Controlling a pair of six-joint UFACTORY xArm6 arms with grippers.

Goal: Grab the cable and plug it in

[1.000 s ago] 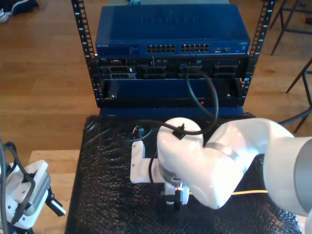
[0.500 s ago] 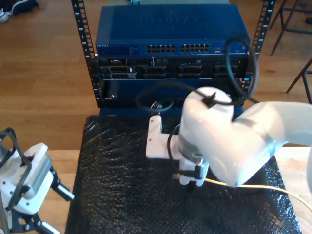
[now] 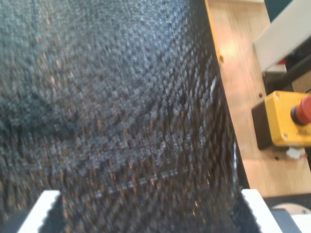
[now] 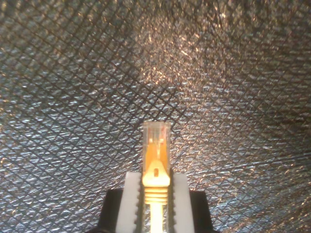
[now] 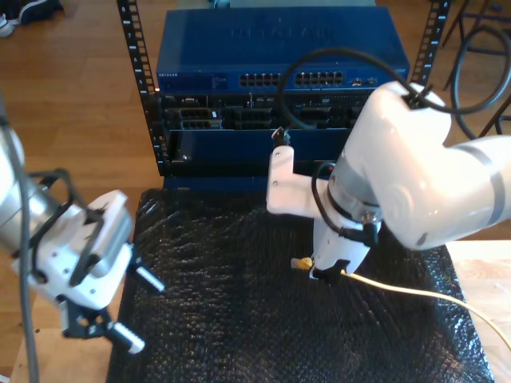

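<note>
The yellow cable [image 4: 155, 167] ends in a small clear plug [image 4: 156, 133] that sticks out past the white fingers [image 4: 130, 194] of my second gripper [image 4: 155, 179], which is shut on the boot just behind the plug. In the exterior view my second gripper [image 5: 317, 268] hangs just above the black mat [image 5: 231, 319], plug [image 5: 302, 262] pointing to the exterior view's left, and the cable [image 5: 407, 291] trails off to that view's right. My first gripper [image 5: 137, 309] is open over the mat's edge at the exterior view's left, its fingertips [image 3: 46, 200] wide apart with nothing between them.
A blue network switch [image 5: 279, 48] with rows of ports [image 5: 291, 79] sits in a black rack [image 5: 136, 72] behind the mat. Thick black arm cables [image 5: 319, 60] loop in front of it. A yellow box with a red button [image 3: 284, 119] lies on the wooden table beside the mat.
My second arm has lifted and swung toward the exterior view's right and the rack, carrying the cable. My first arm has moved in over the mat's edge from that view's left.
</note>
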